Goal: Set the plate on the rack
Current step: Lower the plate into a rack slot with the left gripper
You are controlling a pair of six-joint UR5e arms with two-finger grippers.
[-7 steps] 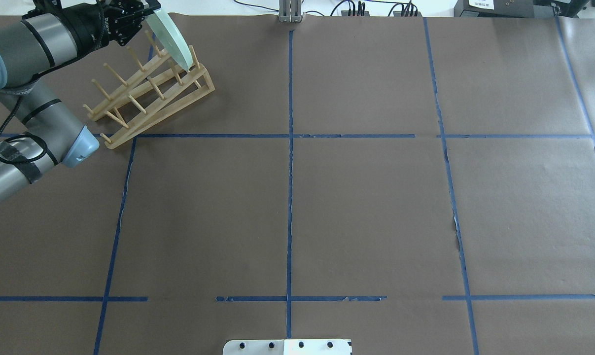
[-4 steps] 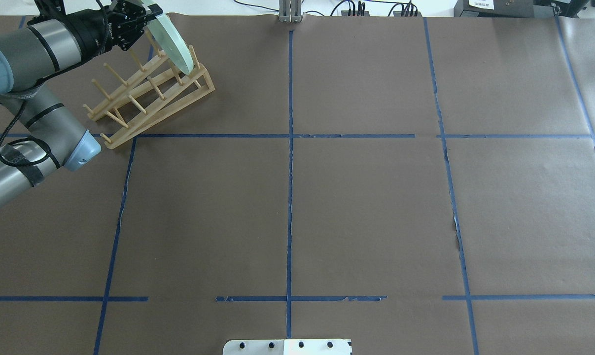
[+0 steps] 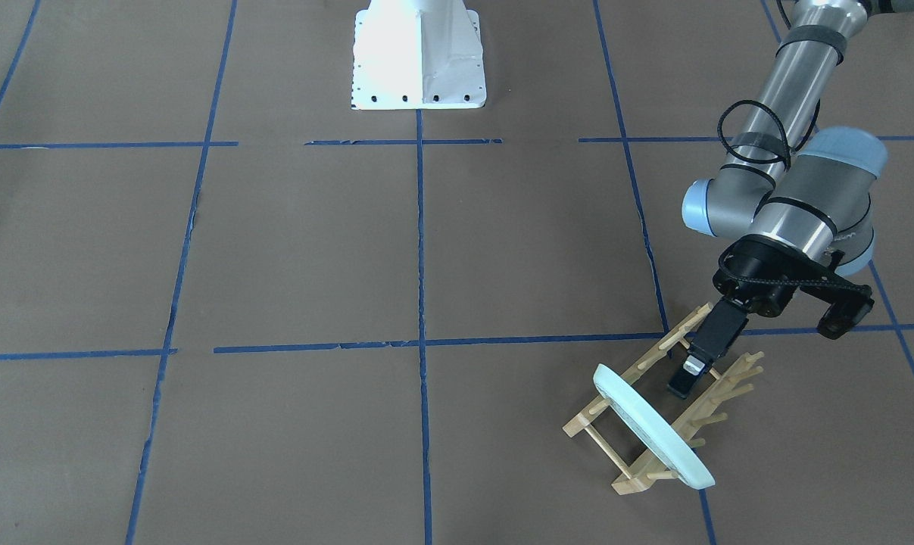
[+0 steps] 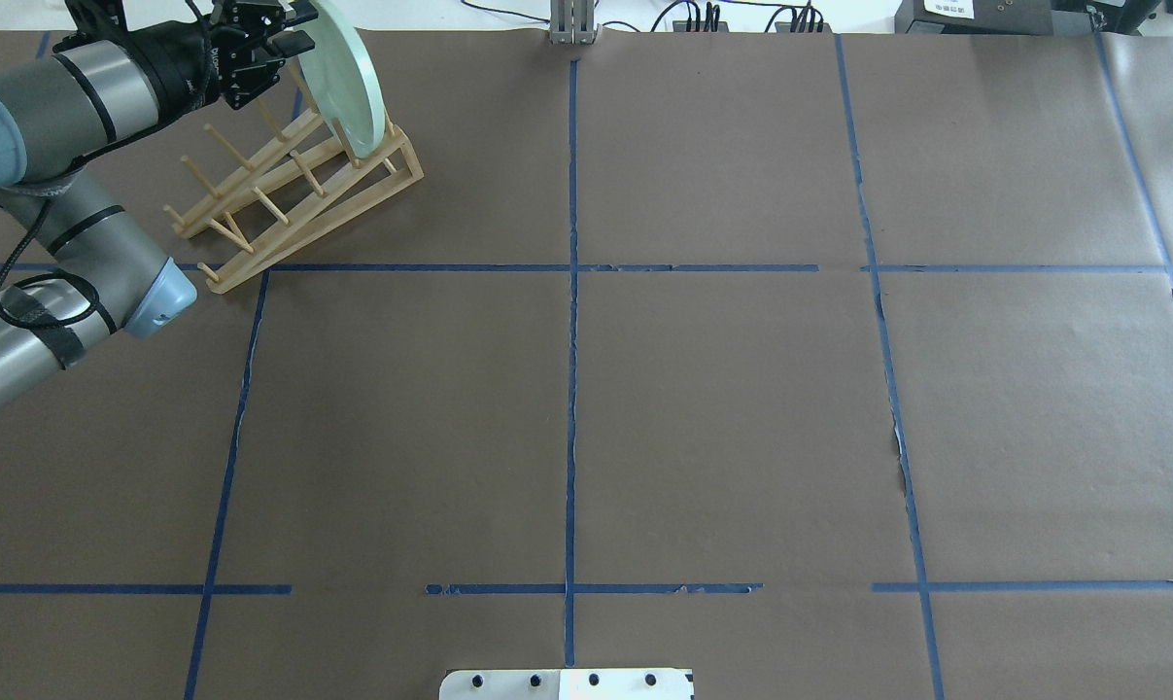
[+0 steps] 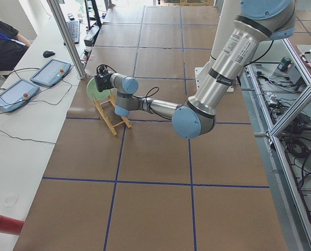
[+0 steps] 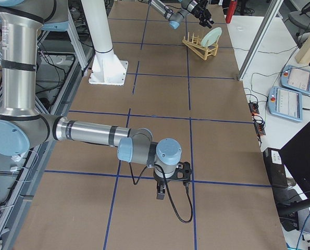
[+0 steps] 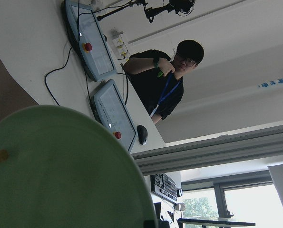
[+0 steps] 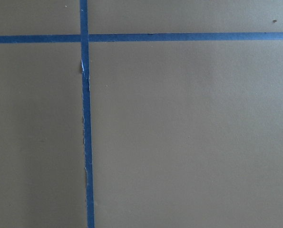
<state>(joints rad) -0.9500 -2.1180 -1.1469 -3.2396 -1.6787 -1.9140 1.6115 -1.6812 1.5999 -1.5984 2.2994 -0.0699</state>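
Observation:
The pale green plate [image 4: 348, 73] stands on edge in the far end slot of the light-wood rack [image 4: 285, 185] and leans on its pegs. My left gripper [image 4: 294, 29] is open just beside the plate's upper rim, over the rack. In the front view its dark finger [image 3: 691, 367] hangs a little apart from the plate [image 3: 653, 428] above the rack [image 3: 632, 480]. The plate's face fills the lower left of the left wrist view [image 7: 60, 175]. My right gripper [image 6: 160, 194] hangs low over bare table far from the rack; I cannot tell its state.
The rack sits at the table's left side, near the far edge. A metal post [image 4: 572, 24] and cables stand at the far middle. The white robot base [image 3: 417, 60] is at the near edge. An operator [image 7: 167, 76] sits past the table's end by two pendants [image 5: 50, 72].
The plate has tipped from a slanted, edge-on hold to stand in the end slot with its face showing. The left gripper's fingers have come off it and drawn slightly back.

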